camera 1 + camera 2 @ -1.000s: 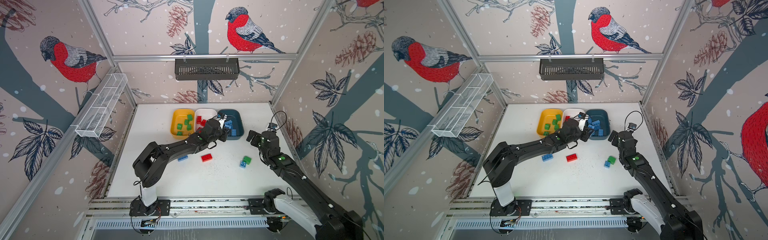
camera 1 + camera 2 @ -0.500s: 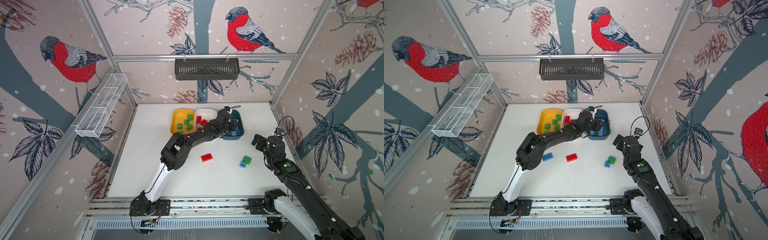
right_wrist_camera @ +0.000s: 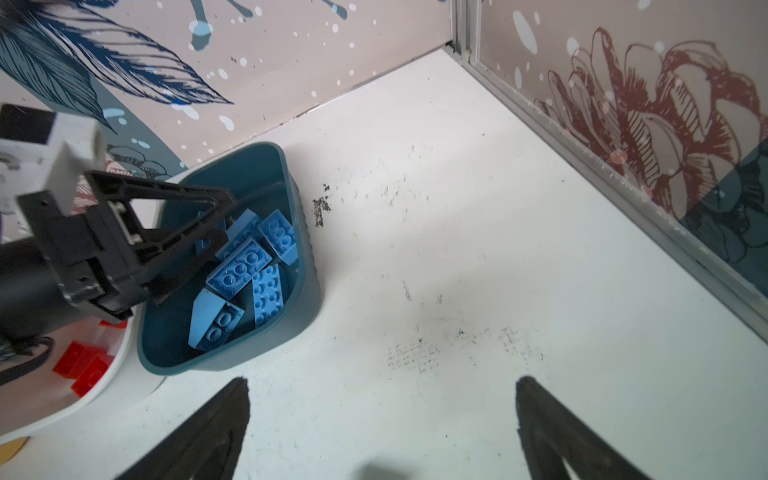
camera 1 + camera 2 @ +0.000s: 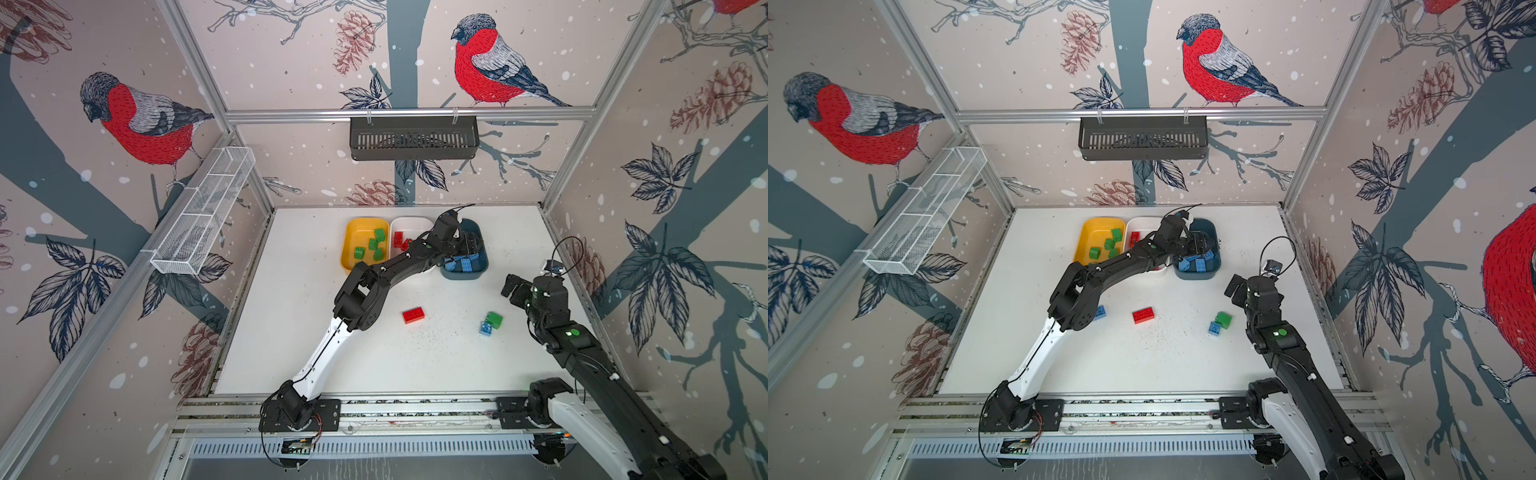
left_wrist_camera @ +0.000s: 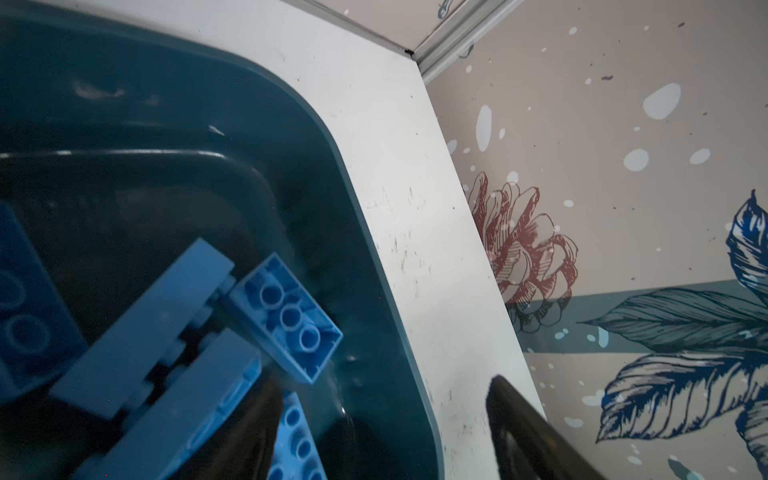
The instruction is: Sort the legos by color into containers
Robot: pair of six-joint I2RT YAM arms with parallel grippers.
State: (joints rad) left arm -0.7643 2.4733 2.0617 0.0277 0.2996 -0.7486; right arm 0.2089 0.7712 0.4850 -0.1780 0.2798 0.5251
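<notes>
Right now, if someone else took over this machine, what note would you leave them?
Left gripper open, empty, over the teal tub. Right gripper open, empty, above the table.
Sorted: blue bricks in teal tub, green bricks in yellow tub, red bricks in white tub.
Left on table: red brick, green brick beside small blue brick, second blue brick by the left arm.

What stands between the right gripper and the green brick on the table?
Nothing visible: only bare table lies between the open right gripper and the green brick. The small blue brick sits beside it, away from the gripper.
</notes>
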